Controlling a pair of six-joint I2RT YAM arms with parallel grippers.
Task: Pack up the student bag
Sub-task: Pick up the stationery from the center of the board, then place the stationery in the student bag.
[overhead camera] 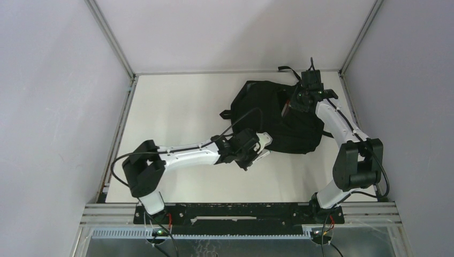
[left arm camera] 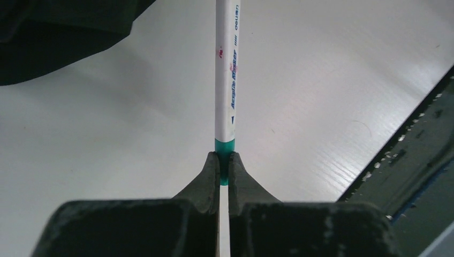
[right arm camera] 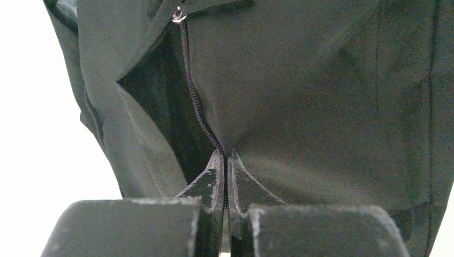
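Note:
The student bag (overhead camera: 278, 115) is a floppy black backpack lying at the back right of the table. My left gripper (left arm camera: 225, 160) is shut on the green end of a white marker pen (left arm camera: 227, 69), held above the table just left of the bag's near edge; it shows in the top view (overhead camera: 256, 151). My right gripper (right arm camera: 225, 156) is shut on the bag's zipper edge (right arm camera: 194, 91), beside a dark open slit in the fabric; the metal zipper pull (right arm camera: 177, 13) sits at the far end. In the top view this gripper (overhead camera: 297, 101) is over the bag's upper right part.
The white table (overhead camera: 176, 107) is walled by grey panels on three sides. A black strap (overhead camera: 287, 69) trails behind the bag toward the back edge. The black base rail (overhead camera: 241, 211) runs along the near edge and shows in the left wrist view (left arm camera: 423, 144).

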